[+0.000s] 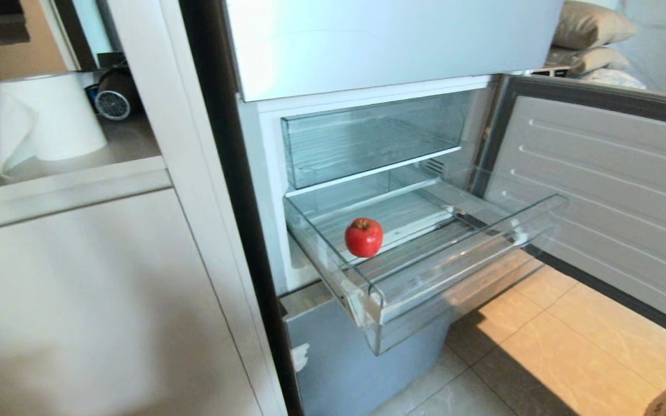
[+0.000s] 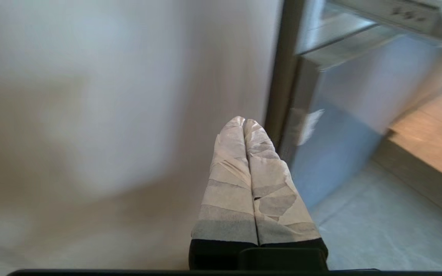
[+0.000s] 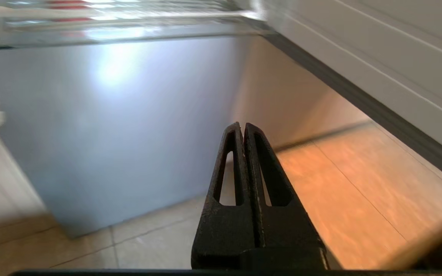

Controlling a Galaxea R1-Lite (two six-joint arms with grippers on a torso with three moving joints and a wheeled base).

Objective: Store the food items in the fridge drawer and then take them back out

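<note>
Your apple (image 1: pixel 363 237) sits centre frame, on the ribbed floor of the fridge drawer (image 1: pixel 454 271), which is pulled out wide. So storing looks done, or the take-out hasn't begun, you can't tell which. Left gripper (image 2: pixel 244 122) and right gripper (image 3: pixel 243 126) point forward, well above the floor, both pressed together, holding nothing.
</note>
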